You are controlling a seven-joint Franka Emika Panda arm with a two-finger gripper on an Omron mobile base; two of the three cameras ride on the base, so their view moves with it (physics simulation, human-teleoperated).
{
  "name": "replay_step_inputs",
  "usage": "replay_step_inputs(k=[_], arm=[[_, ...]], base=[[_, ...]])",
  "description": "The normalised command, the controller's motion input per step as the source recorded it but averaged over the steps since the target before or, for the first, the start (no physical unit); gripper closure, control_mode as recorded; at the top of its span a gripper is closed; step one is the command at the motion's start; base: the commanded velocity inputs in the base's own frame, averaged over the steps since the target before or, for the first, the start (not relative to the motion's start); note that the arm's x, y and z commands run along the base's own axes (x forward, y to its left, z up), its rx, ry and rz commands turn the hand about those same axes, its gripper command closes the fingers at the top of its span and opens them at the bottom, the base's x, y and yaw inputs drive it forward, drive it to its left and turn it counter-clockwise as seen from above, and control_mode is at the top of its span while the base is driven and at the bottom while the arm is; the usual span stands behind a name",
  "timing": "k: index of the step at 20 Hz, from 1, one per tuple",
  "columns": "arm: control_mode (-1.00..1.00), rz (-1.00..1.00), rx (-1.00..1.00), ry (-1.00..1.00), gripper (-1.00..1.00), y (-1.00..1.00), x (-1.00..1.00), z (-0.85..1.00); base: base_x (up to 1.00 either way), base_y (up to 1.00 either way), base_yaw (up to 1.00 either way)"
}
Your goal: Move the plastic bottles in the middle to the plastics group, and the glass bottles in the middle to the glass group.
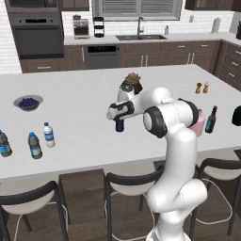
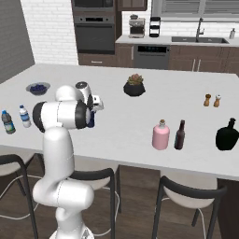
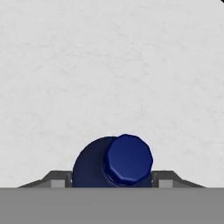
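The dark navy plastic bottle (image 1: pixel 119 125) stands upright mid-counter, and my gripper (image 1: pixel 117 117) is down over it. In the hand view its cap and shoulder (image 3: pixel 127 159) sit between my fingertips (image 3: pixel 60 180), which press against both sides. The clear white-capped bottle (image 1: pixel 48 135) stands at the left, next to two blue-capped greyish bottles (image 1: pixel 34 145) (image 1: pixel 4 144). At the right the pink glass bottle (image 2: pixel 161 135) stands beside the slim dark brown bottle (image 2: pixel 179 135); in the left base view my arm hides most of the pink bottle (image 1: pixel 201 124).
A bowl of blueberries (image 1: pixel 28 102) sits at the back left and a potted plant (image 1: pixel 132 84) behind my gripper. Salt and pepper shakers (image 1: pixel 202 88) stand at the back right, a black jug (image 2: pixel 227 135) at the right edge. Stools (image 1: pixel 129 183) line the near counter edge.
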Motion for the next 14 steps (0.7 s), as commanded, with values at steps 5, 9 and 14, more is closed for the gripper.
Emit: replay_step_inputs(k=[5,9,14], arm=[[-1.0,0.0,0.0,-0.01,1.0,0.0,-0.11,0.01],[-1.0,0.11,0.0,-0.03,1.0,0.17,-0.51,0.33],[-1.0,0.29,0.0,0.0,1.0,0.71,-0.58,0.42]], base=[[0.0,0.0,0.0],[0.0,0.0,0.0],[0.0,0.0,0.0]])
